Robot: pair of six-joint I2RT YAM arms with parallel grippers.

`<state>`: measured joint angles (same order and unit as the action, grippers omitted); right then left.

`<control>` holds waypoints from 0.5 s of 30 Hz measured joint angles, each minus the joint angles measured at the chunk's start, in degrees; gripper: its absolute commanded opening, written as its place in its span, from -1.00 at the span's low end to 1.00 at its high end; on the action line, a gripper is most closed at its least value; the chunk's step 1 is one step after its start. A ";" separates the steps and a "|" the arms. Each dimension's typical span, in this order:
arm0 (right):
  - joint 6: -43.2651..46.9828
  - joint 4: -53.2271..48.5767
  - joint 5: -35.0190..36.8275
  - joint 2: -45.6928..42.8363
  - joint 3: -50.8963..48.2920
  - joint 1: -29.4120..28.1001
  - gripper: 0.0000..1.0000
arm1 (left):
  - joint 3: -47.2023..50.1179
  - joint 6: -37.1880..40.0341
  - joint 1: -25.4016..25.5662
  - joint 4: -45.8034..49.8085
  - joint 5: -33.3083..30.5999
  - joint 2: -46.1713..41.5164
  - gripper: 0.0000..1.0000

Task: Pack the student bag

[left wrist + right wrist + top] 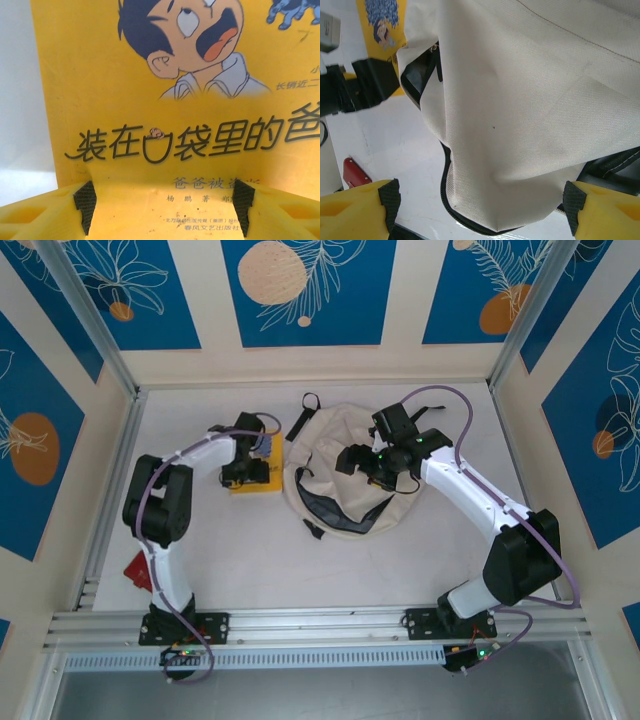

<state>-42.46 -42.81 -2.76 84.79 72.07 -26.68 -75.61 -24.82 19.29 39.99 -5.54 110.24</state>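
With the left pincer [162, 207] part open and empty just above the yellow book [125, 90], and the right pincer [482, 202] open wider, gripping nothing, over the cream bag [530, 100] beneath it, picking up the book seems the step in hand, and it next calls for closing on the book.

Book: thin yellow paperback [100, 100], cartoon boy on cover, flat on white tabletop [240, 550].
Red item: small flat red object [137, 568], near-left table edge.
Backdrop: blue wall panels [300, 320], orange discs.
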 measured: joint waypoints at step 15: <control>-1.05 0.44 0.02 0.13 -0.55 -1.49 0.69 | 28.85 -5.73 2.80 -1.73 4.17 -25.29 0.44</control>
<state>-43.51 -42.37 -2.74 84.93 71.53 -28.16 -46.76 -30.55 22.09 38.26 -1.37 84.95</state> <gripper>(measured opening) 0.850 0.717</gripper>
